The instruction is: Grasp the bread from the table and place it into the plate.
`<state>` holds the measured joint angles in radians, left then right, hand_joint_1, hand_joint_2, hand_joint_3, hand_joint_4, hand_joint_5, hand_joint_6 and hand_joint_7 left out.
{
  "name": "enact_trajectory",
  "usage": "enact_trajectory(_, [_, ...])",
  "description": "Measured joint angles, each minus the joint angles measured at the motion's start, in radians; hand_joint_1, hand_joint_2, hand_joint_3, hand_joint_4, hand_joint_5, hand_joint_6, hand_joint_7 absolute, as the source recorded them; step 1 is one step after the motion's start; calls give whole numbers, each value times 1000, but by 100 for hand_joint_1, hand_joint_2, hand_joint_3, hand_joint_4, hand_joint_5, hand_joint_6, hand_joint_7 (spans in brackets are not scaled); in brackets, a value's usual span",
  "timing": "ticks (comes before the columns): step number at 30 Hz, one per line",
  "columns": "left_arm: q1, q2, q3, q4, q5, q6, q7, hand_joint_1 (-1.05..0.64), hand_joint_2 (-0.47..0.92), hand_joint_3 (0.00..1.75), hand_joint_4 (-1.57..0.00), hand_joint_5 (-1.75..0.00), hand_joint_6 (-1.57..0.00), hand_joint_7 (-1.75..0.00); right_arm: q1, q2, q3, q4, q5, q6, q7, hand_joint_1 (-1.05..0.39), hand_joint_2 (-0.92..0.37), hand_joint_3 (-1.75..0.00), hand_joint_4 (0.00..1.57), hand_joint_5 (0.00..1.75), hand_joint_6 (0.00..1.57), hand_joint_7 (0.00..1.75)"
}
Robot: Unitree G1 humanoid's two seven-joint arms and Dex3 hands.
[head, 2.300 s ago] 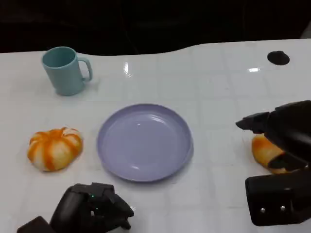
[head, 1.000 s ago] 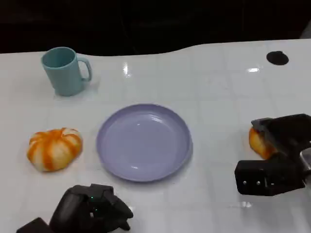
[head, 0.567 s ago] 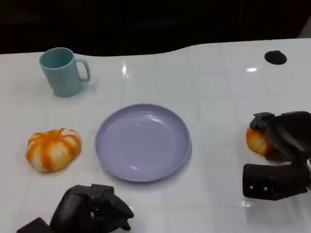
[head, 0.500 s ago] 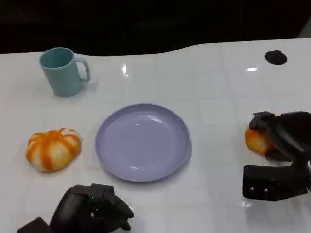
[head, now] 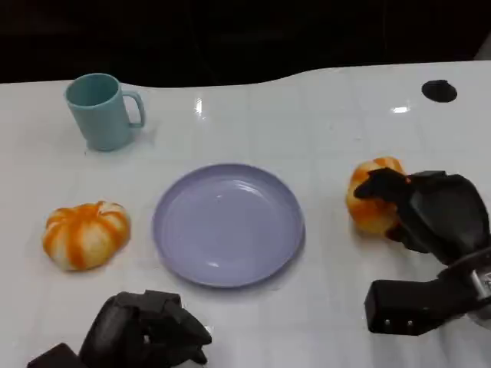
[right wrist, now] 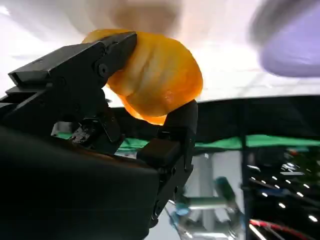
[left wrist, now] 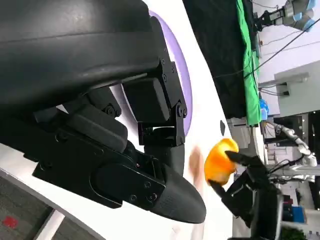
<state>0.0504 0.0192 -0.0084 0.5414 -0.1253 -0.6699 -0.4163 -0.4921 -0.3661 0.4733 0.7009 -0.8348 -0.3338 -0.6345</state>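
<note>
Bread (head: 370,201) gripped in right hand (head: 430,215), beside plate (head: 228,224).

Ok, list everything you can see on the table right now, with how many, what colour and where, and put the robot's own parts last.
bread: one, orange, held off the table by the right hand, to the right of the plate
plate: one, lavender, middle of the table, nothing on it
pumpkin-shaped bun: one, orange and white, left of the plate
mug: one, light teal, far left, upright
black spot: one, far right of the table
table: one, white
left hand: one, black, near edge, holds nothing, fingers curled
right hand: one, black, grips the bread
</note>
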Motion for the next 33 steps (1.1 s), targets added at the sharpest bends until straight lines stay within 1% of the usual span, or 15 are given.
enact_trajectory(1, [0, 0, 0, 0, 0, 0, 0, -105, 90, 0, -120, -100, -130, -68, 6, 2, -3, -28, 11, -10, 9, 5, -39, -92, 101, 174, 101, 125])
enact_trajectory(2, [0, 0, 0, 0, 1, 0, 0, -105, 90, 0, -120, -100, -130, -68, 13, 5, -5, -59, 23, -22, 19, 5, -31, -110, 101, 174, 101, 127])
enact_trajectory(3, [0, -1, 0, 0, 1, 0, 0, -105, 90, 0, -120, -100, -130, -68, 19, 9, -7, -88, 34, -34, 30, 5, -26, -119, 101, 174, 100, 129])
enact_trajectory(4, [0, -1, -1, 0, 1, 0, 0, -105, 89, 0, -120, -100, -130, -68, 26, 14, -8, -115, 45, -44, 44, 6, -23, -126, 102, 175, 99, 134])
enact_trajectory(6, [0, -1, -1, 0, 0, 0, 0, -105, 89, 0, -120, -100, -130, -68, 39, 21, -13, -163, 56, -50, 70, 7, -20, -133, 103, 175, 98, 139])
enact_trajectory(8, [0, -2, -1, 0, -1, 0, 0, -105, 90, 1, -120, -100, -130, -68, 50, 41, -23, -198, 71, -54, 85, 5, -15, -144, 105, 175, 98, 140])
enact_trajectory(10, [0, -2, -1, 0, 0, 0, 0, -105, 89, 0, -120, -100, -131, -68, 53, 64, -24, -217, 79, -64, 91, 3, -13, -151, 106, 175, 99, 139])
enact_trajectory(14, [0, -3, -1, 0, -1, 0, 0, -105, 89, 0, -121, -100, -131, -68, 51, 115, -22, -219, 79, -81, 94, 1, -12, -155, 107, 175, 99, 141])
enact_trajectory(16, [0, -3, -1, 0, -1, 0, 0, -105, 89, 0, -121, -100, -131, -68, 45, 143, -17, -216, 79, -89, 96, -1, -13, -150, 107, 175, 96, 147])
enact_trajectory(21, [0, -5, -2, 0, -2, 0, 0, -105, 88, 0, -121, -100, -132, -68, -14, 207, 9, -180, 60, -98, 96, -5, -15, -149, 106, 175, 92, 151])
enact_trajectory(27, [0, -13, -3, 0, -2, 9, 1, -105, 88, 1, -122, -100, -132, -68, -82, 288, 50, -66, 43, -107, 95, -8, -16, -149, 104, 175, 89, 155])
enact_trajectory(31, [0, -14, -4, -1, 4, 9, 8, -105, 89, 1, -121, -100, -133, -68, -125, 336, 68, 7, 42, -111, 93, -8, -22, -138, 100, 175, 83, 163])
enact_trajectory(33, [0, -14, -4, -2, 5, 10, 12, -105, 88, 0, -121, -100, -133, -68, -139, 355, 78, 43, 42, -112, 90, -9, -28, -128, 95, 175, 84, 147])
